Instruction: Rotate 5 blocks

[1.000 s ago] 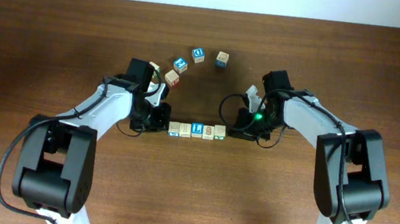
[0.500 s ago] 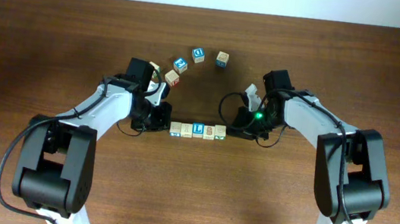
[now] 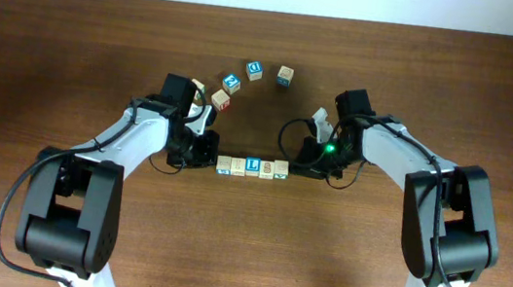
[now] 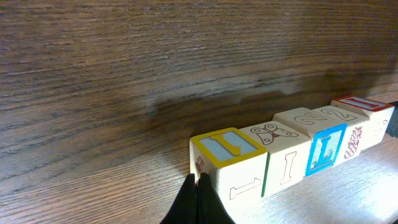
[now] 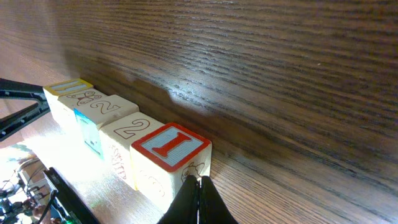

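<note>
Five light-wood blocks (image 3: 252,166) lie in a tight row at the table's centre. From left to right their back sides are a yellow-framed one (image 4: 227,146), a butterfly print (image 4: 273,132), two with a "2" (image 5: 127,129), and a red-framed "I" (image 5: 169,146). One "2" block shows a blue top face with a white L (image 4: 323,149). My left gripper (image 3: 210,160) (image 4: 198,180) is shut and empty, its tips touching the row's left end. My right gripper (image 3: 295,168) (image 5: 198,182) is shut and empty, its tips against the red "I" block at the right end.
Several more alphabet cubes form an arc behind the row, from one near the left wrist (image 3: 221,100) past a blue-faced one (image 3: 255,69) to a pale one (image 3: 285,75). Bare wooden table (image 3: 243,250) stretches in front.
My right gripper has edged very slightly left against the row's end. The left gripper and the blocks have hardly moved.
</note>
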`<state>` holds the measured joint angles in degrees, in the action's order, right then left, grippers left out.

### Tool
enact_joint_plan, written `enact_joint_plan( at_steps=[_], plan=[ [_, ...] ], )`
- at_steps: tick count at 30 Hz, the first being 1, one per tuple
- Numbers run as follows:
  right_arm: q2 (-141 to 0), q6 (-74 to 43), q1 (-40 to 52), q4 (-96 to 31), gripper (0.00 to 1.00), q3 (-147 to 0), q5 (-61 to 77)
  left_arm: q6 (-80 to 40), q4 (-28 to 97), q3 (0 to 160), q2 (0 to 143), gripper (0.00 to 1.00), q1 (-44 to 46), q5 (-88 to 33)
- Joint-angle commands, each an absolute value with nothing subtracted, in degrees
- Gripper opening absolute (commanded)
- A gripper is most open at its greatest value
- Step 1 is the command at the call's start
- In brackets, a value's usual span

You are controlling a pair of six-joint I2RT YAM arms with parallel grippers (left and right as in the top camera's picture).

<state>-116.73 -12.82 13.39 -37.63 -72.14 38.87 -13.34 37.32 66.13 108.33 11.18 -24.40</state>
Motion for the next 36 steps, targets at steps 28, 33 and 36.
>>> enact_joint_plan(
  at_steps=[28,33,36],
  plan=[
    [-116.84,-13.82,9.26,-41.85,0.57,-72.34,18.68,-14.11,36.64,65.82,108.86,0.0,11.46,-25.96],
    [-116.84,-13.82,9.26,-40.66,0.98,-72.34,17.08,-14.09,36.67,65.82,108.86,0.0,11.46,-25.91],
    [-116.84,-13.82,9.26,-40.71,0.98,-72.34,17.08,-14.06,36.64,65.82,108.86,0.0,11.46,-25.89]
  ],
)
